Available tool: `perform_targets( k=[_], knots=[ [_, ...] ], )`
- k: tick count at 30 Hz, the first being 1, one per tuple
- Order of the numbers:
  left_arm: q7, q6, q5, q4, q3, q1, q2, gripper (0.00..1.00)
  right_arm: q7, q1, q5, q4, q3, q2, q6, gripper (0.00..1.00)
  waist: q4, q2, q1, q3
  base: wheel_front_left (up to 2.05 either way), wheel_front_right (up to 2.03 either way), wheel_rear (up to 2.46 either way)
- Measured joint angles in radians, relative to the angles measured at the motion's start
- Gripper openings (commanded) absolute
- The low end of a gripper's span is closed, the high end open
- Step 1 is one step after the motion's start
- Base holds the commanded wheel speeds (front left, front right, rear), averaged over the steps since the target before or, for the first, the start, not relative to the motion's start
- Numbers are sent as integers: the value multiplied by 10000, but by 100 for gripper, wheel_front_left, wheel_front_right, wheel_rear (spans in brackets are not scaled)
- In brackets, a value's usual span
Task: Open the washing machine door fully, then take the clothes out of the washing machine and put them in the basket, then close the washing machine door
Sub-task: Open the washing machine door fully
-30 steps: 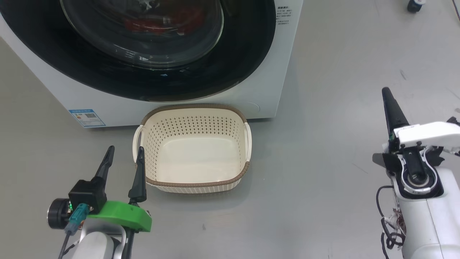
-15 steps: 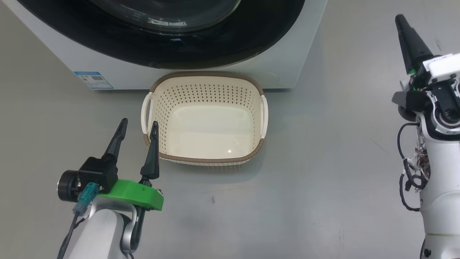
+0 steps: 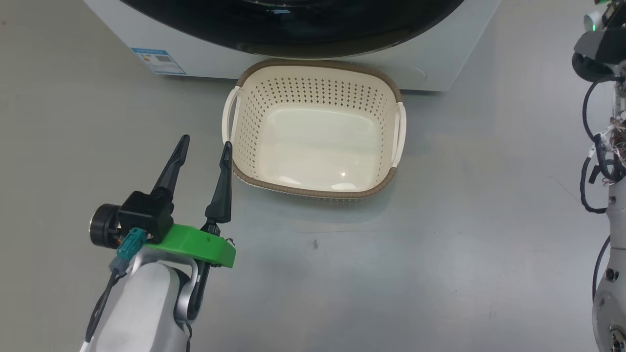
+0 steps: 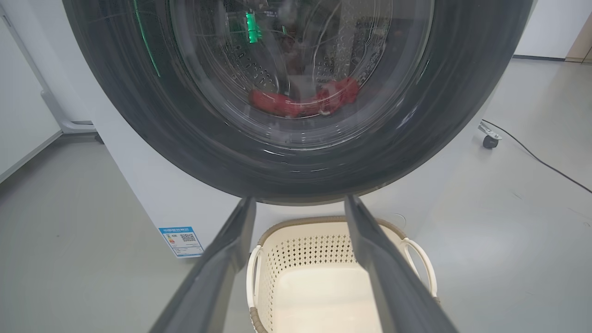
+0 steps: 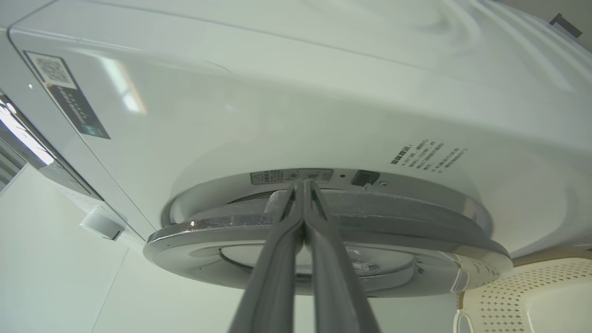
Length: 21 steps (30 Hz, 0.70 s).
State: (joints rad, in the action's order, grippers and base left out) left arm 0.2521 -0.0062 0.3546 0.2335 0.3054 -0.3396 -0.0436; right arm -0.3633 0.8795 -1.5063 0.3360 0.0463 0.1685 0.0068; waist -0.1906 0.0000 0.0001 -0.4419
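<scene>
- Your right gripper (image 5: 303, 185) had its fingers pressed together, tips at the rim of the washing machine door (image 5: 416, 240).
- Your left gripper (image 3: 205, 142) was spread wide and empty, near the basket (image 3: 313, 65).
- The clothes (image 4: 300, 99) lay behind the door glass, inside the washing machine (image 5: 296, 92).

One washing machine (image 3: 205, 61), one basket (image 3: 313, 93)
</scene>
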Motion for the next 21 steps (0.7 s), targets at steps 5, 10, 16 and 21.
perform_targets(
  k=[5, 10, 16, 21],
  knots=[
    [0, -173, -58, 73, 284, -246, 59, 100, -316, 648, 38, 431, -90, 466, -221, 0, -379, 0, 0, -232, 0, 0, 0],
    [0, -230, -58, 136, 412, -363, 86, 100, -782, 1213, 107, 779, -393, 610, -416, 0, -746, 0, -1, -407, 0, 0, 0],
    [0, -253, -56, 182, 439, -398, 113, 100, -1137, 1806, 104, 1204, -483, 721, -552, 0, -1071, 0, -1, -541, 0, 0, 0],
    [2, -253, -56, 221, 468, -400, 119, 100, -1338, 2193, 88, 1549, -500, 775, -629, 0, -1160, 0, -1, -604, 0, 0, 0]
  ],
)
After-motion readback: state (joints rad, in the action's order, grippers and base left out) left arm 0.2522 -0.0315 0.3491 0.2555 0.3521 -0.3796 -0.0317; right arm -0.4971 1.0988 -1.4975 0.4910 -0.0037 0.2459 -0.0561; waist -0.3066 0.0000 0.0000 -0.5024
